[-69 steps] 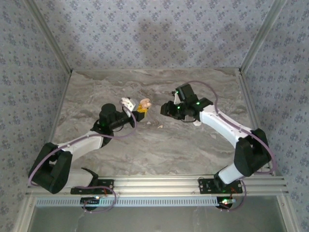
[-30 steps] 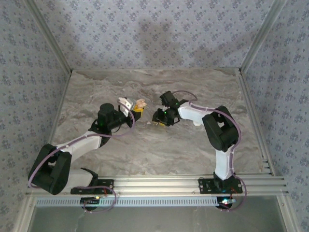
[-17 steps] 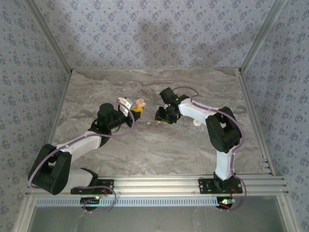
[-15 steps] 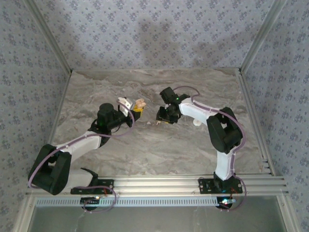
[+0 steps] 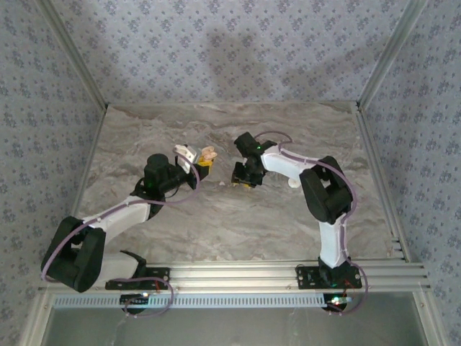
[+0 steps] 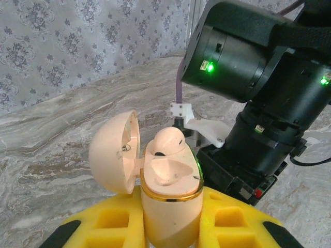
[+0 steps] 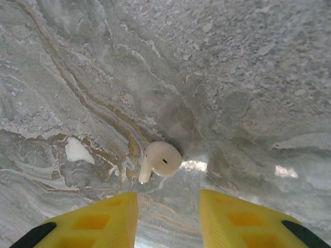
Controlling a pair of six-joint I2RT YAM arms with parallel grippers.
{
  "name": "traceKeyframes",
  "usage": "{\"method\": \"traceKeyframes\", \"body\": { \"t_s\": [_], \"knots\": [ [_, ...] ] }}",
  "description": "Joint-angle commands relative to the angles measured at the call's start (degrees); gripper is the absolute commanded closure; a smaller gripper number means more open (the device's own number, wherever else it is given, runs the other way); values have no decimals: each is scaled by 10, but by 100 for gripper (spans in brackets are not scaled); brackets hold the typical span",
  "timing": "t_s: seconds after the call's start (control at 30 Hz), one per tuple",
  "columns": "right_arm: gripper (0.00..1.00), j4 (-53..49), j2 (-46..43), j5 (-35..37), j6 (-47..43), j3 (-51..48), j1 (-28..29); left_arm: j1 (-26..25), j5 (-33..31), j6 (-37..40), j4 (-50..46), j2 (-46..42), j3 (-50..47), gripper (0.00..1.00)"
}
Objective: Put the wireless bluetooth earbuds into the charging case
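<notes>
Overhead, the left gripper (image 5: 204, 163) is clamped on the open peach charging case (image 5: 209, 153), and the right gripper (image 5: 240, 180) sits low over the marble table (image 5: 180, 216). The left wrist cam adds one smooth white earbud (image 6: 168, 140) seated in the case. The right wrist cam has the second earbud (image 7: 161, 160) lying loose on the marble, just ahead of spread, empty yellow fingers (image 7: 106, 219). So two buds, one case.
</notes>
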Motion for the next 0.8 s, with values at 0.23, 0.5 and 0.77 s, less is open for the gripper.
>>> {"method": "traceKeyframes", "body": {
  "t_s": [0.23,0.5,0.77],
  "knots": [
    [64,21,39,-6,5,27,1,4,4,-3,12,-13,-2,81],
    [66,29,52,10,-1,43,0,4,10,-10,18,-8,-2,81],
    [67,42,60,21,-4,51,-3,5,10,-9,16,-9,0,81]
  ]
}}
